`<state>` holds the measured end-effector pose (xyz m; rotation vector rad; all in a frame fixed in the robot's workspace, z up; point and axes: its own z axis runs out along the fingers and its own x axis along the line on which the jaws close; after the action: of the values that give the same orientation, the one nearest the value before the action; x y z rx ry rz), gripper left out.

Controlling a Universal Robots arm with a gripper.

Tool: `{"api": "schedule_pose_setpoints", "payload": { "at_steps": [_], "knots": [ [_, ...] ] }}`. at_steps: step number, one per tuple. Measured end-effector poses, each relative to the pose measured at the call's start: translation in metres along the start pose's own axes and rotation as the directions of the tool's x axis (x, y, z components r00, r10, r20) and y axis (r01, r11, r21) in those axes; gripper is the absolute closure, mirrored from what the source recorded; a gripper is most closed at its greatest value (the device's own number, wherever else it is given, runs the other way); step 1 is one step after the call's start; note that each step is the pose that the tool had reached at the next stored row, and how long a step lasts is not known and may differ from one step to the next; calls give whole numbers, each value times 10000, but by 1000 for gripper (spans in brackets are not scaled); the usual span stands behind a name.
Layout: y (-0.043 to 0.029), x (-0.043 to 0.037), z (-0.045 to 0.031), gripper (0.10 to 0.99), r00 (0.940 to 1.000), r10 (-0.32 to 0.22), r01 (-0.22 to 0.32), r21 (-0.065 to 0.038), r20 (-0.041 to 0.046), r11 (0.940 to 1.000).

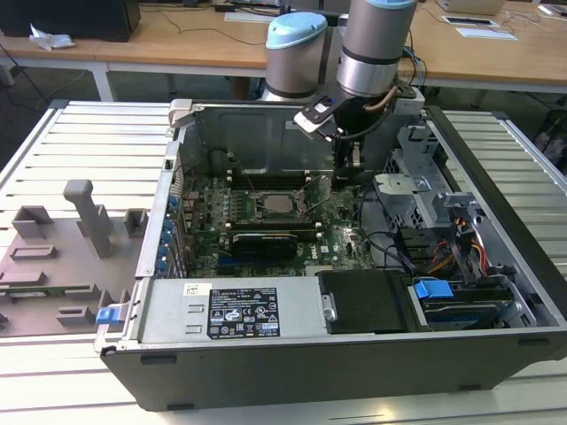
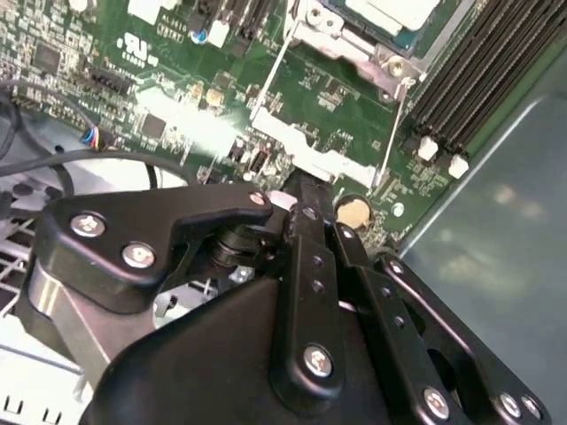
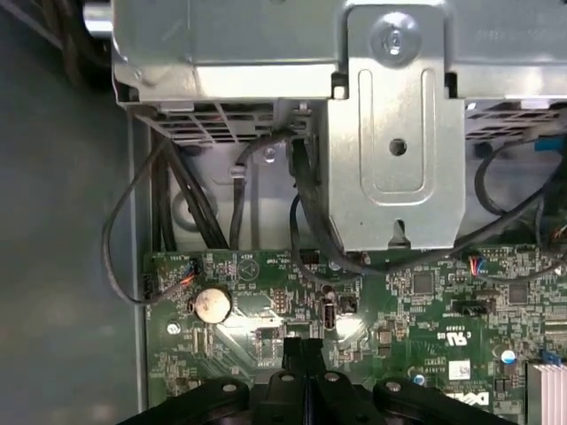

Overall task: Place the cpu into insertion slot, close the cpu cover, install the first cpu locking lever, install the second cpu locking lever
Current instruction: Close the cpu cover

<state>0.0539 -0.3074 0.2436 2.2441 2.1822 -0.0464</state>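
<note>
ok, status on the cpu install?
Gripper shut, nothing held, low over motherboard near insertion slot. Cpu sitting in slot. Cover state unclear; no obstruction seen between gripper and slot.

arm [image 1: 376, 40] in the upper middle of the exterior view is chunky silver-grey tubing with a pale blue cap [image 1: 297, 29] on one joint and a black wrist. in the second wrist view the gripper [image 2: 306, 184] is matte black linkage bars dotted with shiny silver screws [image 2: 317, 359].
</note>
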Motion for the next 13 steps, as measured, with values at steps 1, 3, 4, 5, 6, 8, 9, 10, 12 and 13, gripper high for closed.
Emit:
{"api": "schedule_pose_setpoints", "payload": {
  "at_steps": [1,3,4,5,6,8,9,10,12,13],
  "knots": [
    [-50,-2,1,980,10000,-2,2,0,-17,10000],
    [-126,-4,2,980,10000,-1,1,-7,-23,10000],
    [-136,-4,2,980,10000,-1,1,-8,-24,10000],
    [-148,-4,3,980,10000,0,0,-9,-24,10000],
    [-161,-5,3,980,10000,0,0,-9,-25,10000],
    [-193,-5,5,980,10000,0,0,-9,-26,10000],
    [-207,-6,5,980,10000,-1,1,-8,-28,10000],
    [-225,-7,5,980,10000,-1,1,-13,-29,10000],
    [-232,-7,-11,980,10000,-1,1,-28,-30,10000],
    [-232,-7,-28,980,10000,-1,1,-28,-29,10000]
  ]
}}
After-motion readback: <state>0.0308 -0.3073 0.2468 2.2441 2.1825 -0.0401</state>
